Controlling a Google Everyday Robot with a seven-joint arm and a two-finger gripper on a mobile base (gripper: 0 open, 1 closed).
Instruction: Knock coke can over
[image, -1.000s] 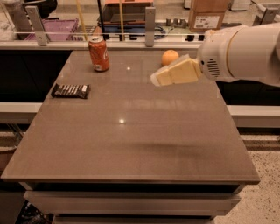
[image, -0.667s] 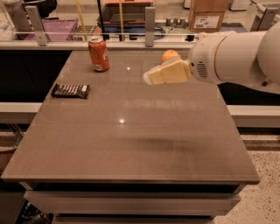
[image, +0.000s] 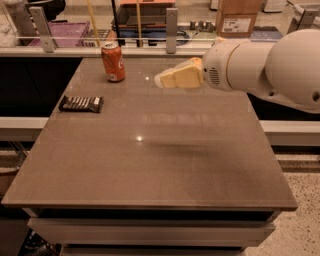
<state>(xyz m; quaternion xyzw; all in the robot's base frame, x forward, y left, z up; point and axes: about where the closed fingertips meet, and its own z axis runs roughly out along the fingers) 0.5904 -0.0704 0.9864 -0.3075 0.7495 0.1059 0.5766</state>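
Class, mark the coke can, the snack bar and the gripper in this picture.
coke can (image: 113, 62), camera view: middle of its upright body.
snack bar (image: 81, 103), camera view: middle of the wrapper.
gripper (image: 162, 80), camera view: its tip, in the air right of the can.

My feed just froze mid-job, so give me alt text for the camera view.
The coke can stands upright at the far left of the brown table, with the end effector in the air to its right, pointing at it but apart from it. A dark snack bar lies flat nearer the camera, by the left edge.
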